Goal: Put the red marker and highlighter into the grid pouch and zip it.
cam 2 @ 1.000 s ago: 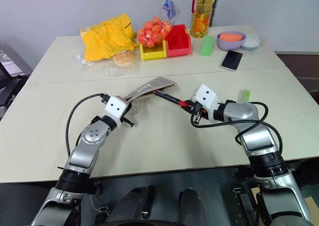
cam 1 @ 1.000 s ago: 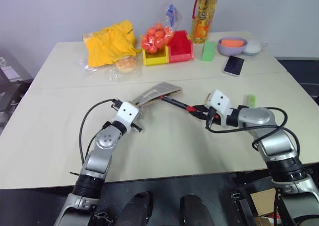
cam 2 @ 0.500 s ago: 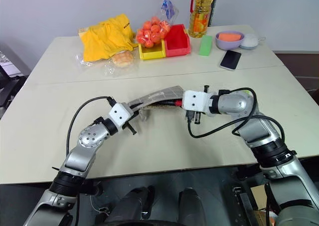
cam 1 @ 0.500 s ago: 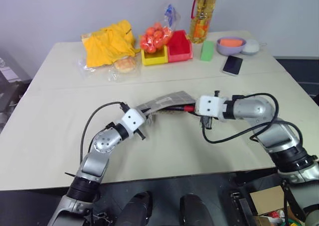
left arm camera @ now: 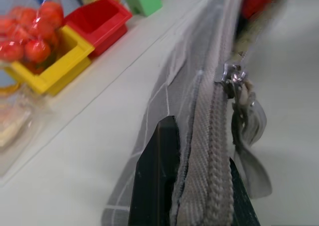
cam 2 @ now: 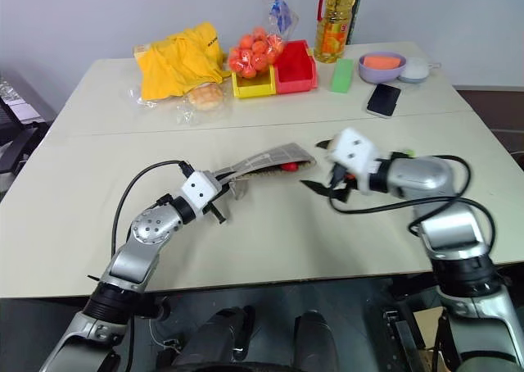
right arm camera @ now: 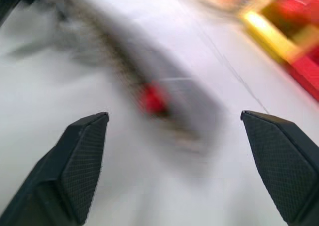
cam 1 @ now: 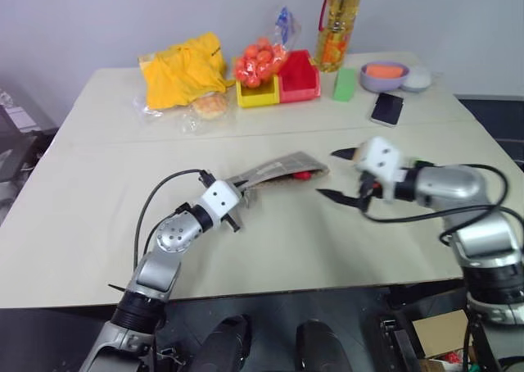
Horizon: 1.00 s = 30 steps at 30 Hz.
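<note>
Grey grid pouch (cam 1: 274,172) sat pinched in your left pincer (cam 1: 239,201); the red marker (cam 1: 301,174) poked from its mouth, just ahead of your wide-spread right pincer (cam 1: 340,175). You'd best nudge it fully inside.

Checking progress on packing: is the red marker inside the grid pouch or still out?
Mostly in: only the red marker's red cap shows at the grid pouch's open mouth. The right gripper is open, apart from it.
</note>
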Each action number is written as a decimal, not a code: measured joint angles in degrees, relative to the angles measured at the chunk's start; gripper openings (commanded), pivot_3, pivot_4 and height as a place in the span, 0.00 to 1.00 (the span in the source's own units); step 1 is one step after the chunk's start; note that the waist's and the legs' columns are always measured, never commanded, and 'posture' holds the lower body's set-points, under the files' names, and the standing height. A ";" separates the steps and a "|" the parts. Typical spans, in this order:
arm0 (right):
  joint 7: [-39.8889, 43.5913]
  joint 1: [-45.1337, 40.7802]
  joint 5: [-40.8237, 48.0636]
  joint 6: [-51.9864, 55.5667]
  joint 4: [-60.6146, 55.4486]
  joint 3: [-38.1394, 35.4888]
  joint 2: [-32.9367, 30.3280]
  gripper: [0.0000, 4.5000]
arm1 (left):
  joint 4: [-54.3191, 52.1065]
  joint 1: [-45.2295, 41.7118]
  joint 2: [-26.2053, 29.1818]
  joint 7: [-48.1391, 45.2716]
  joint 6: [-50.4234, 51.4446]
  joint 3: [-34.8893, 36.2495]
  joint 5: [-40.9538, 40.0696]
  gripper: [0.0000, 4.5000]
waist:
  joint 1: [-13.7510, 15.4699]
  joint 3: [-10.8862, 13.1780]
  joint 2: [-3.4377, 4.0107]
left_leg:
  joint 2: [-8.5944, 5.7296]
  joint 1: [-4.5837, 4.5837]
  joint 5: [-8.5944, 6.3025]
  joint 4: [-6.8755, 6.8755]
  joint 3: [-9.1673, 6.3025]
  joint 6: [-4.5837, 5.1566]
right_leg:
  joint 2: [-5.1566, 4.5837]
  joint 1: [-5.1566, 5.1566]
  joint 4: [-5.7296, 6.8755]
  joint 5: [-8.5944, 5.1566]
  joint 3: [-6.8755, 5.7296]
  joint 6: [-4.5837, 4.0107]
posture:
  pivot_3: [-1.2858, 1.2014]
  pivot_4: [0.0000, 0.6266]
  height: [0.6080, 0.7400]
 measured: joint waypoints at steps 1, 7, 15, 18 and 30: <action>-1.40 0.35 1.00 2.03 1.03 -2.66 0.02 0.99 | 0.28 -0.13 -0.39 0.41 0.05 -0.02 0.12 0.00 | 0.09 0.00 0.00 | 0.00 0.00 0.00 0.01 0.00 0.00 | 0.00 0.01 0.00 0.00 0.00 0.00 | 0.52 0.24 1.00; -21.73 -1.58 -1.22 14.57 13.77 -13.66 2.43 0.99 | 3.95 -2.40 -1.91 2.67 0.70 -0.50 2.08 0.00 | -0.03 -0.01 0.01 | 0.01 0.02 0.01 0.01 0.09 0.00 | -0.02 -0.04 0.05 0.01 0.03 -0.01 | 0.52 0.24 1.00; -36.67 -5.92 -2.20 22.42 24.94 -15.84 8.76 0.94 | 6.37 -4.48 -3.01 2.75 0.52 -1.13 2.52 0.00 | -0.03 -0.02 0.04 | 0.00 0.01 0.01 0.00 0.15 0.01 | -0.03 -0.05 0.07 0.01 0.06 -0.01 | 0.52 0.24 1.00; -37.87 -6.64 -1.65 22.91 25.94 -15.82 9.60 0.71 | 6.76 -4.68 -3.22 2.77 0.50 -1.39 2.52 0.00 | 0.03 -0.02 0.04 | -0.01 0.01 0.01 0.01 0.15 0.01 | -0.04 -0.04 0.07 0.01 0.06 -0.01 | 0.52 0.24 1.00; -26.17 -1.69 -4.33 7.82 16.40 -1.45 1.36 0.20 | 6.77 -4.83 -3.50 3.69 0.58 -1.19 2.26 0.00 | -0.37 -0.01 0.06 | 0.00 0.01 0.00 0.00 0.16 0.02 | -0.03 -0.06 0.07 -0.01 0.05 0.02 | 0.52 0.24 1.00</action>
